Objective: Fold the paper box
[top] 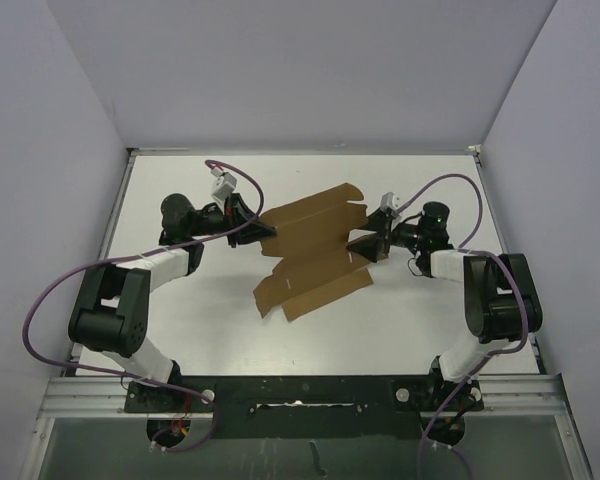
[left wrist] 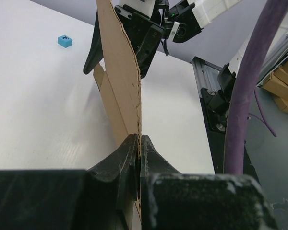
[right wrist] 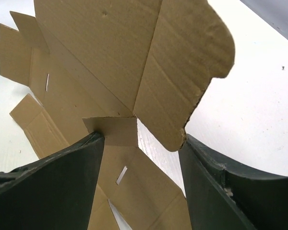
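Two fingers of the left gripper (left wrist: 138, 142) are pressed fully together on the left edge of the paper box (top: 315, 250), with the cardboard pinched between them. In the left wrist view the gripped panel is seen edge-on and runs straight away from the fingertips toward the right gripper (right wrist: 143, 138). The right gripper's jaws are held wide apart and straddle the sheet's right edge without clamping it. A rounded flap (right wrist: 187, 62) hangs between the fingers (right wrist: 57, 187), with its lower tip at or against the inner face of one finger. A small square tab (right wrist: 113, 129) is met by the tip of the other finger.

The box is still an unfolded die-cut sheet, spread at the middle of the table (top: 190, 330) between the two grippers. Its crease lines are seen slanting from the left up toward the far right. Its longer dimension appears to run across them, from the far right corner down to the near left corner. The panel with the rounded flap is raised off the table; the near panels, cut with narrow slits, lie low. How steeply the raised part stands cannot be told. One small blue cube (left wrist: 65, 41) rests on the table, well apart from the sheet.
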